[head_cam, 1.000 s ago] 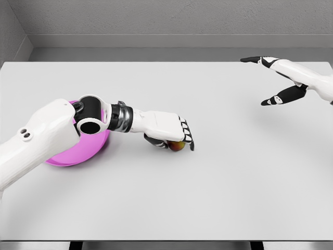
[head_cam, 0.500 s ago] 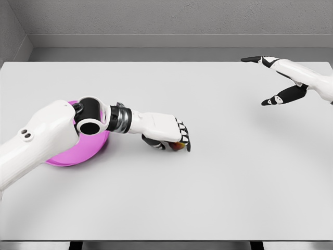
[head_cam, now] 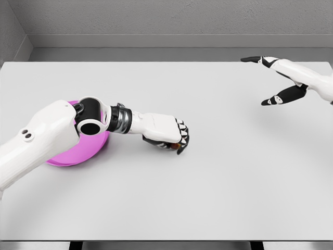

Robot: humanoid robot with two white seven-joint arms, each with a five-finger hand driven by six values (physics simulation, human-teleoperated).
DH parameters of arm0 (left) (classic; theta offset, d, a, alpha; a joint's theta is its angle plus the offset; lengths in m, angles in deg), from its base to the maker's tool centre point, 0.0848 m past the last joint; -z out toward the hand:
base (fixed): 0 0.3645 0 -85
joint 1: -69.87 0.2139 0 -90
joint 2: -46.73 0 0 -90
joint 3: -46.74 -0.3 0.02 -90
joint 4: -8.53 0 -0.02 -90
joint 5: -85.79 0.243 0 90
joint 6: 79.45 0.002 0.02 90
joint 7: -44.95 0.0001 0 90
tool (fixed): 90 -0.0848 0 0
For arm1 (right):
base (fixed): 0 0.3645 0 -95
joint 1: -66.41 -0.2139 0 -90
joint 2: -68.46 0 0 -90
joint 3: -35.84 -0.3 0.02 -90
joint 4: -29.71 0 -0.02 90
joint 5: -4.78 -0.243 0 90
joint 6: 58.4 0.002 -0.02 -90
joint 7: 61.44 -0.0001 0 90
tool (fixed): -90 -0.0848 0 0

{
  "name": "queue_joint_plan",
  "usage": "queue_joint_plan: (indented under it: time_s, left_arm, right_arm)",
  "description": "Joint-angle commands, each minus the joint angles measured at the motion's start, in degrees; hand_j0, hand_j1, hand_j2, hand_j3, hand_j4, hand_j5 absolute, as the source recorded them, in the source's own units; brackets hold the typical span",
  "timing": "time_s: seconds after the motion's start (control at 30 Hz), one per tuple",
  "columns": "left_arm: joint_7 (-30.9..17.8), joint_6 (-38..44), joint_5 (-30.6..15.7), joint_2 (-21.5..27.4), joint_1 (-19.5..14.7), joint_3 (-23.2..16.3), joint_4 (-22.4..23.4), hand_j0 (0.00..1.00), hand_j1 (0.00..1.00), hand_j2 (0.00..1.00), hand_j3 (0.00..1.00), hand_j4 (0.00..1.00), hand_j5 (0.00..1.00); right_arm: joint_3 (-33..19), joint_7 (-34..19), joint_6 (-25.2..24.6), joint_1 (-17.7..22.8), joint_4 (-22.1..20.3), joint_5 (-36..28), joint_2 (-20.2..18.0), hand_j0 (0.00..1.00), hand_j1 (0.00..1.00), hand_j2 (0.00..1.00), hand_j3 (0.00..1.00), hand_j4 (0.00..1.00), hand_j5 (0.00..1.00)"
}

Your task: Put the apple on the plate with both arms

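My left hand (head_cam: 174, 139) sits low over the table's middle left with its fingers curled around the apple (head_cam: 178, 146). Only a small red sliver of the fruit shows under the fingertips; the rest is hidden by the palm. The pink plate (head_cam: 83, 154) lies to the left of the hand, largely covered by my left forearm and elbow. My right hand (head_cam: 270, 78) hovers at the far right, well away from the apple, its fingers spread and holding nothing.
The white table (head_cam: 208, 198) stretches across the whole view, with its front edge near the bottom. A grey wall runs along the back, beyond the table's far edge.
The left hand's fingers have closed tighter over the apple and the hand has drawn slightly left, so less of the fruit shows. The right arm has stayed still.
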Motion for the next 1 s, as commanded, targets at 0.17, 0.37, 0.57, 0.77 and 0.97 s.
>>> queue_joint_plan:
  time_s: [0.17, 0.37, 0.57, 0.77, 0.97]
  left_arm:
    - [0.20, 0.12, -3.59, 0.84, -2.81, 0.19, -2.97, 0.34, 0.34, 0.34, 0.34, 0.34, 0.34]
    - [0.46, 0.12, -13.18, 18.58, -3.87, 6.52, -3.50, 0.34, 0.34, 0.34, 0.34, 0.34, 0.34]
    - [0.55, 0.12, -14.85, 29.49, -1.94, 7.57, -2.98, 0.35, 0.35, 0.35, 0.35, 0.35, 0.35]
    - [0.55, 0.12, -14.85, 31.42, -0.09, 7.48, -2.89, 0.44, 0.44, 0.44, 0.44, 0.44, 0.44]
    - [0.64, 0.12, -15.99, 31.07, 0.00, 7.40, -1.57, 1.00, 1.00, 1.00, 1.00, 1.00, 1.00]
  right_arm:
    - [-0.03, 0.03, -0.16, -0.09, -0.03, -0.46, -0.05, 1.00, 1.00, 1.00, 1.00, 1.00, 1.00]
    - [-0.03, 0.03, -0.16, -0.09, 0.15, -0.46, -0.05, 1.00, 1.00, 1.00, 1.00, 1.00, 1.00]
    - [-0.03, 0.03, -0.16, -0.09, 0.06, -0.46, -0.05, 1.00, 1.00, 1.00, 1.00, 1.00, 1.00]
    - [-0.03, 0.03, -0.16, 0.00, 0.06, -0.46, -0.05, 1.00, 1.00, 1.00, 1.00, 1.00, 1.00]
    - [0.06, 0.03, -0.16, 0.09, 0.06, -0.46, -0.05, 1.00, 1.00, 1.00, 1.00, 1.00, 1.00]
